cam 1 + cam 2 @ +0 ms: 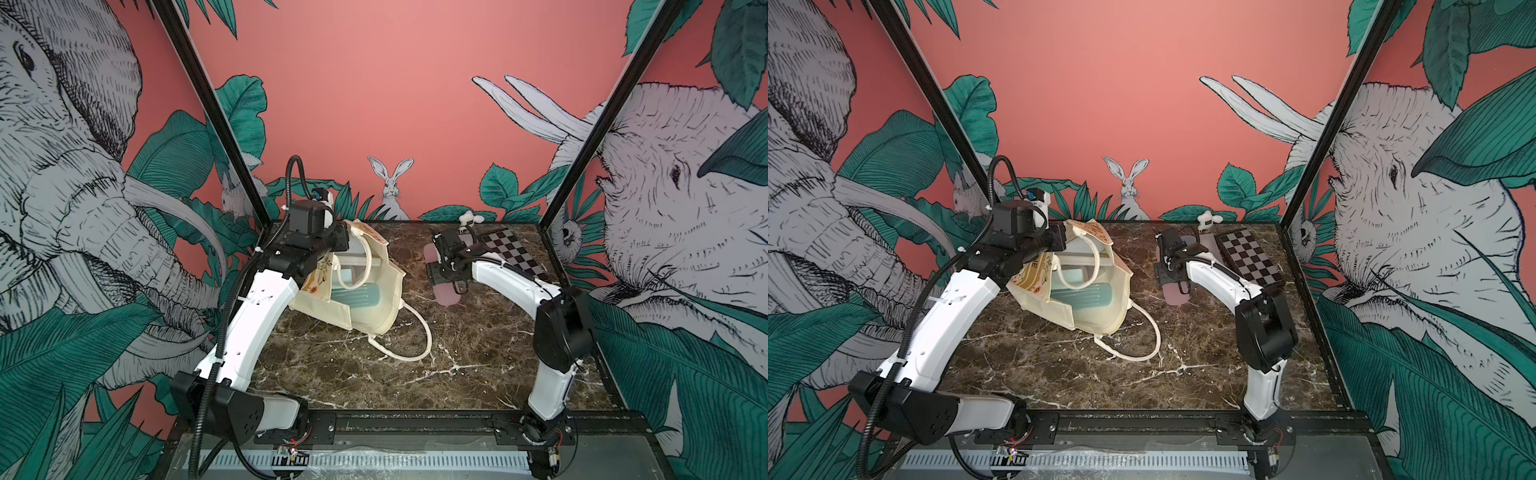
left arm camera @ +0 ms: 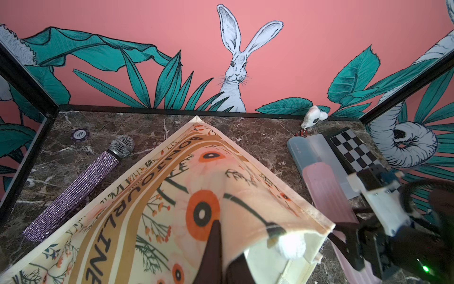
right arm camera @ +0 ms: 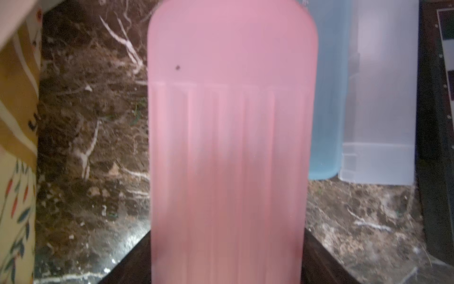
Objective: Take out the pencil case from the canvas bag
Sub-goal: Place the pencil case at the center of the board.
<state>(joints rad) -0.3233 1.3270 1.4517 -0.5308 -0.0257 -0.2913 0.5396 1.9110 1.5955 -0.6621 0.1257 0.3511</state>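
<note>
- Canvas bag (image 1: 388,286) slumped on the desk (image 1: 457,353), left of centre, mouth gaping toward the front edge; one loop handle trails on the marble.
- Left gripper (image 2: 218,236) pressed together on the bag's printed face near the mouth, holding that fabric up.
- Teal ribbed case (image 1: 353,297) lies inside the bag.
- Pink pencil case (image 3: 228,123) outside the bag, near its right side, pinched across its width by the right gripper (image 1: 439,272); contact with the desk unclear.
- Chessboard (image 1: 509,253) lies beyond, at the far right corner.

canvas bag (image 1: 1121,291) open on marble table (image 1: 1059,374) (teal case (image 1: 1079,297) inside), pink pencil case (image 1: 1174,296) near chessboard (image 1: 1250,257)
</note>
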